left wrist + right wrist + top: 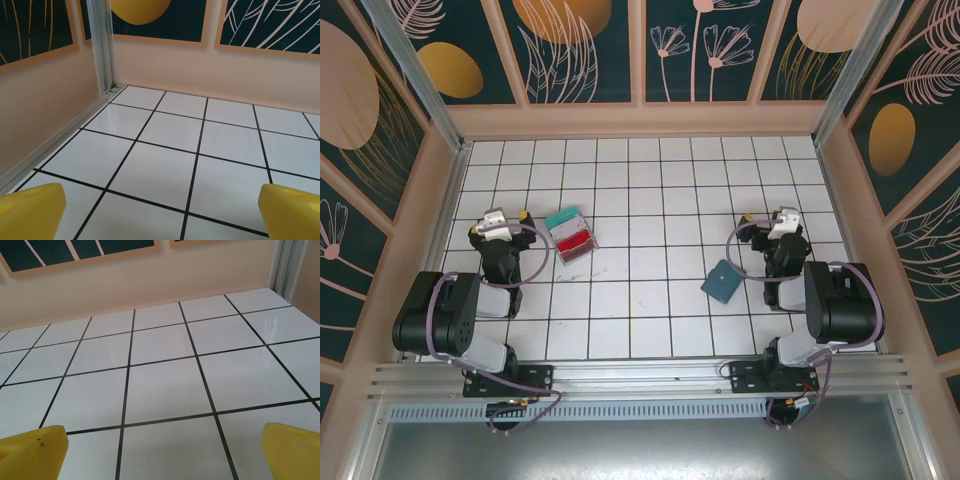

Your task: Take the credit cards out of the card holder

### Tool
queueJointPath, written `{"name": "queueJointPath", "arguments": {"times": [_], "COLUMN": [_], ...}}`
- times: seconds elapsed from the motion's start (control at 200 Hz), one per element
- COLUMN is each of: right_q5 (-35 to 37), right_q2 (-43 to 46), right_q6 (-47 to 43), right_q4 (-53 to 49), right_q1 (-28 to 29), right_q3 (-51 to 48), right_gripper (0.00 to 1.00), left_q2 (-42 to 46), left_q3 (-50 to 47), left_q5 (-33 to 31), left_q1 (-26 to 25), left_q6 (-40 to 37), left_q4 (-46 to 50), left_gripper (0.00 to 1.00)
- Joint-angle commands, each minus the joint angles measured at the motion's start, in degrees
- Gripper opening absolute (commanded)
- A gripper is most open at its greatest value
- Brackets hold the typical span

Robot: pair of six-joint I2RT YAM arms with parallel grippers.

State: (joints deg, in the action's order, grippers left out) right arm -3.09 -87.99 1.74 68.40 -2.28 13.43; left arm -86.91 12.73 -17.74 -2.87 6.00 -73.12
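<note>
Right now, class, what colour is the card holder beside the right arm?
The card holder is dark teal-blue, clearest in the top external view.

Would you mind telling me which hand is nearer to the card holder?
Right. The right hand sits just beyond and right of the card holder; the left hand is far to its left.

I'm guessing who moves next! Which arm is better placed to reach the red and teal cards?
Probably left. The left gripper hangs open just beside the red and teal cards; the right gripper is far across, by the dark teal card holder.
</note>
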Motion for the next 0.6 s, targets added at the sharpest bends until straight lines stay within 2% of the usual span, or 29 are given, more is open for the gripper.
{"name": "queueJointPath", "arguments": {"times": [0.0,0.596], "right_q5": [-1.08,-1.13], "right_q2": [-0.11,-0.15], "right_q6": [-1.03,-0.94], "right_q4": [1.97,1.96], "right_q1": [-0.41,-0.53], "right_q3": [0.47,0.47], "right_gripper": [0.99,0.99], "left_q2": [-0.19,-0.11], "left_q3": [-0.35,0.4], "left_q5": [0.95,1.42], "left_q1": [0.47,0.5], "left_q6": [-0.64,-0.38], "left_q4": [-2.2,-0.48], "left_gripper": [0.99,0.99]}}
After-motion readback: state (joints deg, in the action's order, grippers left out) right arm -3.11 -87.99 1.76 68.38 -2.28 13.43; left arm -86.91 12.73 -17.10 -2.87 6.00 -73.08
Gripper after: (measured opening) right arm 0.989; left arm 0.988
